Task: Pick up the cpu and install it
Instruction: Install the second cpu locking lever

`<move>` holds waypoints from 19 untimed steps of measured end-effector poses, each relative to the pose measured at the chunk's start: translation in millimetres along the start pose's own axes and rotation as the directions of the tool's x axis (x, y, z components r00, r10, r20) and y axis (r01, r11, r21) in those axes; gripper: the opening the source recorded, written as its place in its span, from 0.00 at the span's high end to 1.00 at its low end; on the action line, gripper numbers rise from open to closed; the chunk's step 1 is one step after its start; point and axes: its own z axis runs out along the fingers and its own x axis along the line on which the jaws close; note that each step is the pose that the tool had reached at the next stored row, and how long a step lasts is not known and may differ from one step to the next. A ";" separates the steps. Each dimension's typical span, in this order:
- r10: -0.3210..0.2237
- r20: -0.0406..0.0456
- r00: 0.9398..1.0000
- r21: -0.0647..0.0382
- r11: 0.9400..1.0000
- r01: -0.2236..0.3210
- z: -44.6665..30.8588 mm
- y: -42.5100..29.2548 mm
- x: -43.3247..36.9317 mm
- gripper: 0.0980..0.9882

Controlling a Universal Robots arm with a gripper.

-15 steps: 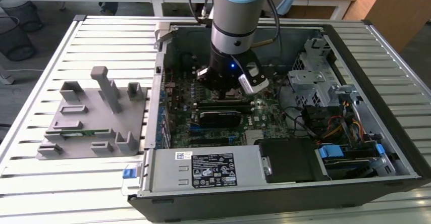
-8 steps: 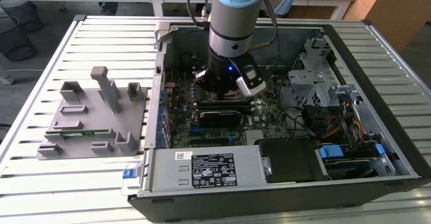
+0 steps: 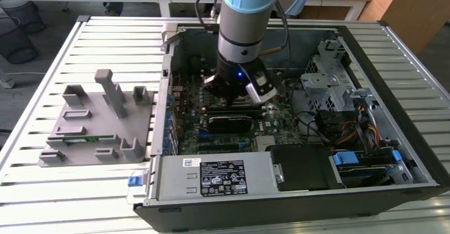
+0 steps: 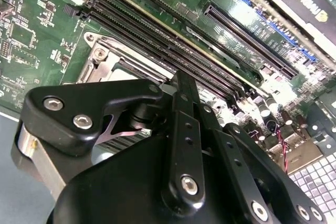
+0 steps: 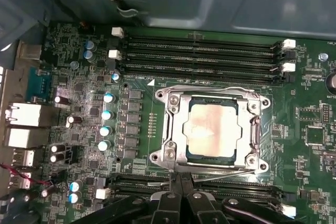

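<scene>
The arm (image 3: 243, 12) is a thick round tube, pale blue above and silver-grey below, with a small blue light at its black wrist. Dark cables (image 3: 207, 5) run down beside it. The gripper (image 4: 181, 129) is black, built of flat jointed bars fastened with silver screws.

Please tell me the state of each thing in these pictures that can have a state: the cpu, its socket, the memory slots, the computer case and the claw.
cpu: seated flat in the socket, metal top showing.
socket frame: closed around the cpu.
memory slots: one holds a module, the others empty.
computer case: lying open, side panel off.
claw: just above the board beside the socket, holding nothing visible; shut.
</scene>
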 end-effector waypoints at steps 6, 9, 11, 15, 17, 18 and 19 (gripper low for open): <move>0.000 0.001 1.000 -0.017 1.000 0.000 2.0 -3.0 3.4 0.99; -0.001 0.002 1.000 -0.028 1.000 0.001 2.9 -4.4 5.6 0.99; -0.001 0.002 1.000 -0.036 0.999 0.001 3.6 -4.8 6.7 0.99; -0.001 0.003 1.000 -0.046 0.999 0.001 5.5 -6.2 7.3 0.99; -0.001 0.003 1.000 -0.054 0.999 0.001 6.2 -7.4 7.6 0.99; -0.001 0.004 1.000 -0.059 0.998 0.002 6.4 -8.0 7.7 0.99; -0.001 0.004 1.000 -0.064 0.998 0.002 6.6 -8.5 7.8 0.99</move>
